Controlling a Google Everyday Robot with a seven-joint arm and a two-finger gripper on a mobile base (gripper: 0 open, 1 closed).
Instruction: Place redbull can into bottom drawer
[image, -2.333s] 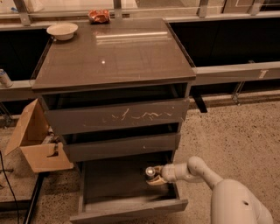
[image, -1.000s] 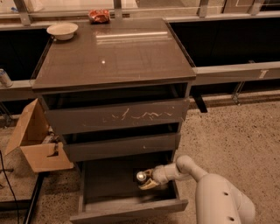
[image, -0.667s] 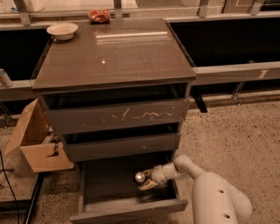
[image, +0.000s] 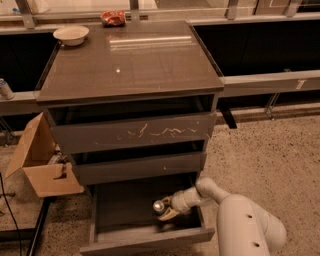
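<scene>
The bottom drawer of the dark cabinet is pulled open, a wide shallow tray. My gripper reaches into it from the right, low over the drawer's right side. It is shut on the redbull can, of which only the shiny silver round end shows, lying sideways between the fingers. The can's blue body is hidden by the gripper.
The scratched top drawer front and plain middle drawer front are shut above. A white bowl and red-orange snack bag sit on the cabinet top. A cardboard box stands at the left. My white arm fills the lower right.
My gripper has moved left and deeper into the bottom drawer with the can in it, then nearly stopped; the arm's white body has swung further into view.
</scene>
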